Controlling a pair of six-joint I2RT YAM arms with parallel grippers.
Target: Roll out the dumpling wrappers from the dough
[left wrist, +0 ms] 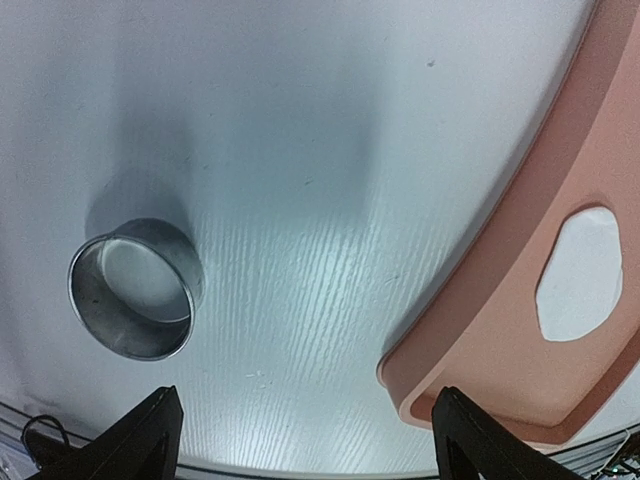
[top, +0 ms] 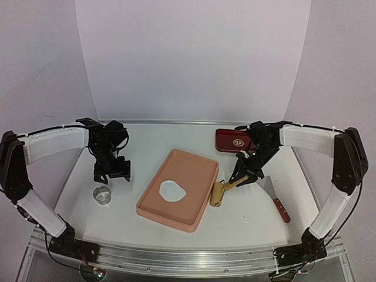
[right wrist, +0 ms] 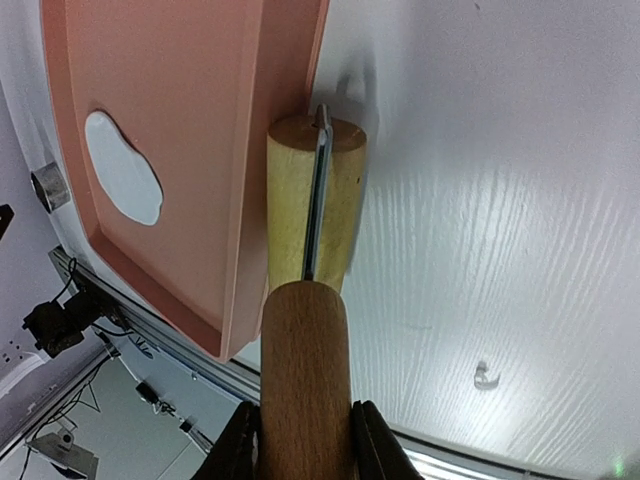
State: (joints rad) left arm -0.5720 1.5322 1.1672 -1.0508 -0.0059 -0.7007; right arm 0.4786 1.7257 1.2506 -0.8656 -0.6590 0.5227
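- Pink tray (top: 194, 170) holds flat dough (top: 172, 191) for rolling.
- Right pincer (right wrist: 305, 440) clamps the roller (right wrist: 290, 200) beside the tray, ready.
- Left pincer (left wrist: 305, 415) gapes wide above the ring (left wrist: 185, 262), left of the tray.

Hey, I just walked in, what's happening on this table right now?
Two robot arms are working on dumpling wrappers. The right gripper is closed on the handle of a wooden roller, whose drum is down beside the right edge of the pink tray. A thin, irregular sheet of dough lies flat in that tray, with nothing touching it. The left gripper hangs open and empty over the table, near a small metal ring. No neat round wrapper is visible.
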